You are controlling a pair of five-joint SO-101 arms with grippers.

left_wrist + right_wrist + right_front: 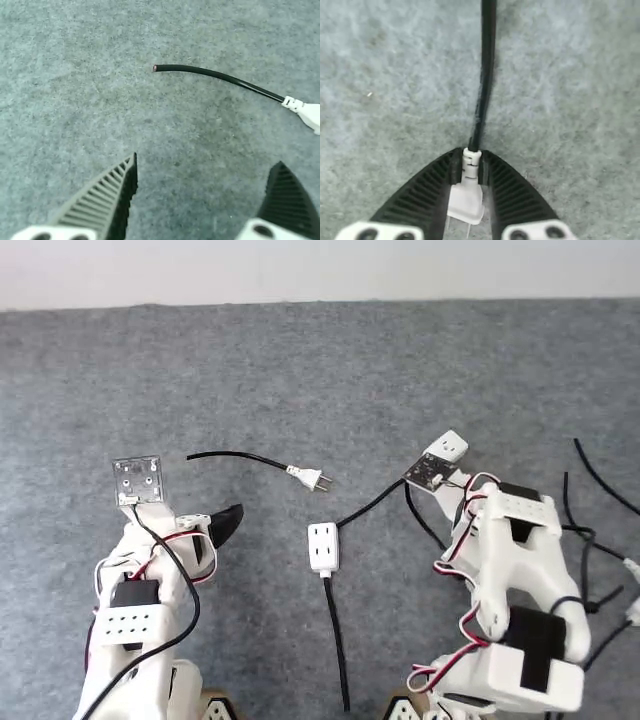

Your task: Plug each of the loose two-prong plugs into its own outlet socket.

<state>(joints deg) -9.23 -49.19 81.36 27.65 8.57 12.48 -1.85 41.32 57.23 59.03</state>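
A white outlet strip (322,546) lies mid-table, its black lead running toward the near edge. A loose white two-prong plug (310,478) on a short black cord (235,455) lies beyond it. The same plug (307,111) and cord (215,76) lie on the carpet ahead of my left gripper (207,160), which is open and empty, low over the grey carpet, apart from both. My right gripper (470,155) is shut on another white plug (466,197), prongs pointing back toward the wrist. Its black cord (485,75) trails straight ahead. In the high view that cord (372,505) curves up and left under the right wrist.
Grey carpet (320,370) covers the whole table. Several more black cords (592,472) with white ends (630,570) lie at the right edge beside the right arm (515,570). The left arm (140,610) sits at the near left, one black finger (226,524) pointing ahead and to the right.
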